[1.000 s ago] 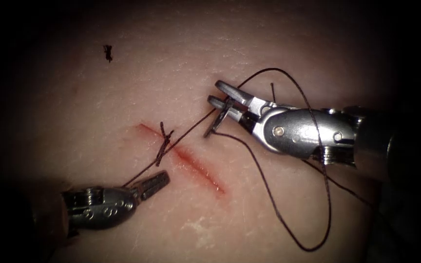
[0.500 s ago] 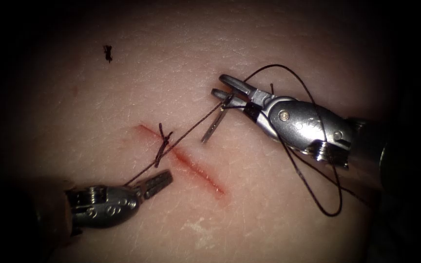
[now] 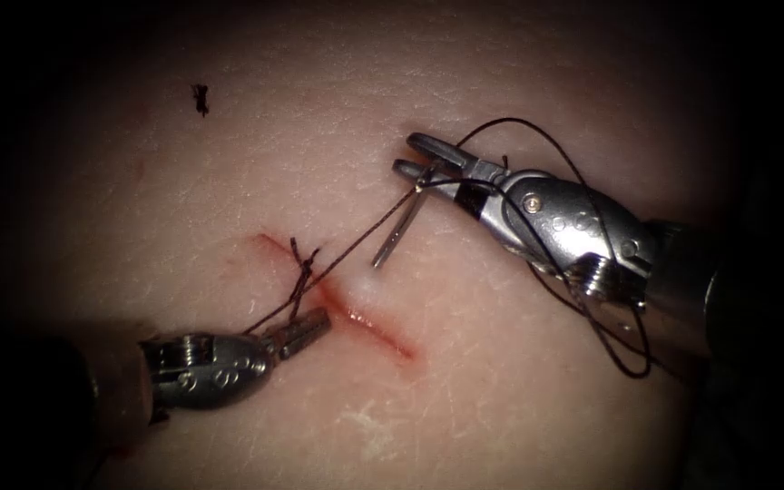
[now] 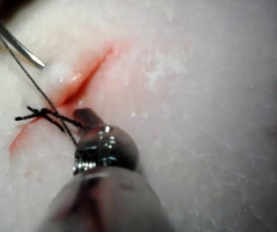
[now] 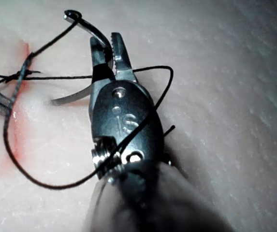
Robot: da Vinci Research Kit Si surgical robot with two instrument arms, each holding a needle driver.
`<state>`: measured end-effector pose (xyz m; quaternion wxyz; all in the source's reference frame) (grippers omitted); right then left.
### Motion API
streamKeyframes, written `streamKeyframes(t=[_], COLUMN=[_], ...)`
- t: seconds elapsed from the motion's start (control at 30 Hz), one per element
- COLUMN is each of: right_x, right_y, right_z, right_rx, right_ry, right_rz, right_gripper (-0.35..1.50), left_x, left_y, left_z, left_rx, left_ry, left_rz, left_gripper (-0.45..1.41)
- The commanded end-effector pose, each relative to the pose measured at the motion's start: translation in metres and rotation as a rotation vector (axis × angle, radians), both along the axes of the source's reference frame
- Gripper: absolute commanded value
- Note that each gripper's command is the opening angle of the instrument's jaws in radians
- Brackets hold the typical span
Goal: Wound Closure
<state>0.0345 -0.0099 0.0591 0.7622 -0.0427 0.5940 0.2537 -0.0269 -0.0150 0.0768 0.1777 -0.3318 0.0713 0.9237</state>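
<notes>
**Needle Held Above Soft Pink Tissue**

The bumpy tissue (image 3: 501, 381) is split by a red cut (image 3: 369, 318). A shiny curved needle (image 3: 398, 231), right of the cut and out of the tissue, is pinched near its thread end by the right gripper (image 3: 419, 156). Thin dark thread (image 3: 356, 243) runs behind the left gripper (image 3: 306, 328).

Both tools were polished silver metal. The right tool (image 3: 407, 156) had a rounded, egg-shaped wrist housing with small round rivets and a brighter pin near its front, a dark band where the slim jaws met the housing, and a threaded screw sticking out at its rear. Its jaws showed fine teeth along their inner faces. The left tool (image 3: 318, 324) had a shorter rounded housing dotted with small holes, ribbed jaws, and a dull grey shaft behind.
</notes>
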Motion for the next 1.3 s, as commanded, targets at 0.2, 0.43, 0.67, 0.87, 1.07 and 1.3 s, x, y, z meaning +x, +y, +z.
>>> streamKeyframes(t=[0.2, 0.43, 0.67, 0.87, 1.07, 1.3], right_x=[0.0014, 0.0025, 0.0039, 0.0046, 0.0044, 0.0034], right_y=[-0.0006, -0.0024, -0.0040, -0.0045, -0.0042, -0.0027], right_z=[0.0009, 0.0019, 0.0035, 0.0037, 0.0040, 0.0032], right_rx=[0.022, 0.048, 0.106, 0.140, 0.190, 0.207], right_ry=[0.001, 0.011, 0.033, 0.065, 0.115, 0.157], right_rz=[-0.036, -0.065, -0.095, -0.094, -0.084, -0.037], right_gripper=[-0.35, -0.35, -0.35, -0.35, -0.35, -0.35], left_x=[-0.0003, -0.0002, 0.0003, 0.0006, 0.0007, 0.0007], left_y=[-0.0009, -0.0008, -0.0010, -0.0010, -0.0010, -0.0010], left_z=[0.0014, 0.0016, 0.0013, 0.0013, 0.0013, 0.0014], left_rx=[0.013, 0.013, 0.014, 0.014, 0.014, 0.015], left_ry=[0.003, 0.003, 0.001, 0.000, 0.000, 0.001], left_rz=[0.000, 0.000, 0.003, 0.005, 0.006, 0.008], left_gripper=[-0.33, -0.35, -0.35, -0.35, -0.37, -0.37])
